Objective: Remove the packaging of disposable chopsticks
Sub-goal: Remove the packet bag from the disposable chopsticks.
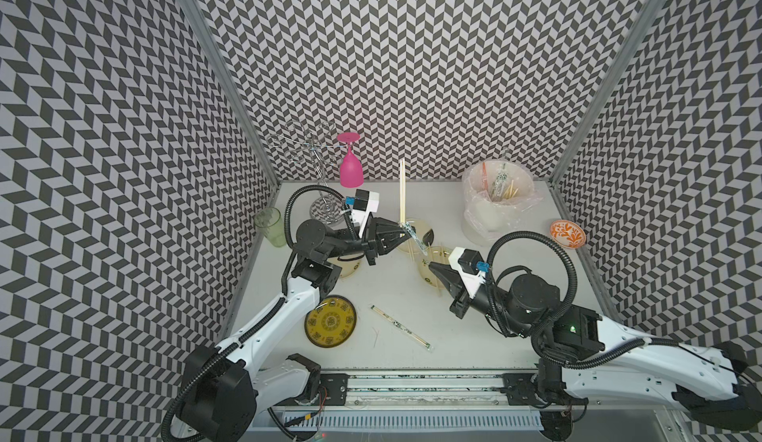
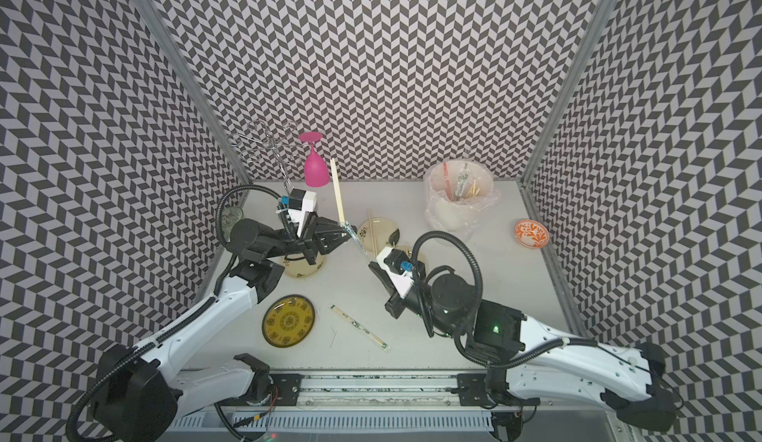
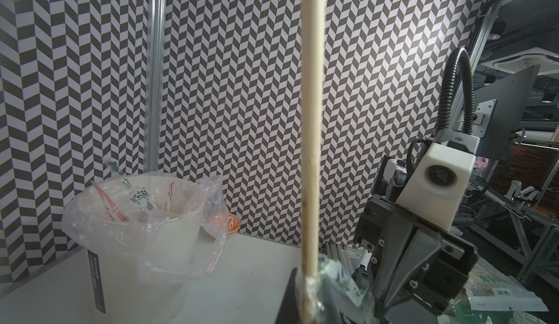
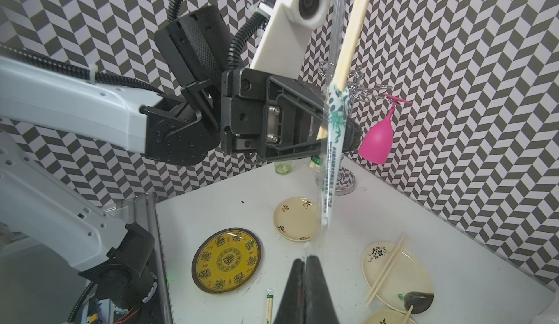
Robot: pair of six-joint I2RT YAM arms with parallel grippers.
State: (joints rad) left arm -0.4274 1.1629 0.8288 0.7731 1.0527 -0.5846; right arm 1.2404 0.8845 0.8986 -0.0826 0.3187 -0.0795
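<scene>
At mid-left, left gripper (image 1: 400, 225): clamped on your disposable chopsticks (image 1: 402, 188), held upright, lifted
packaging (image 4: 331, 162): sleeve slants from them rightward and nearer, along its long axis
right gripper (image 4: 305, 260): closed, pinching sleeve's near end; you pull along that axis

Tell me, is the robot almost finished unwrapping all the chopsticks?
Partway, it seems. Done: empty sleeves sit in the bin, and bare chopsticks lie across a plate. In hand: the left gripper holds one pair upright while the right gripper pinches the bottom of its sleeve, which looks partly slid off. Left: a wrapped pair lies by the yellow plate.
</scene>
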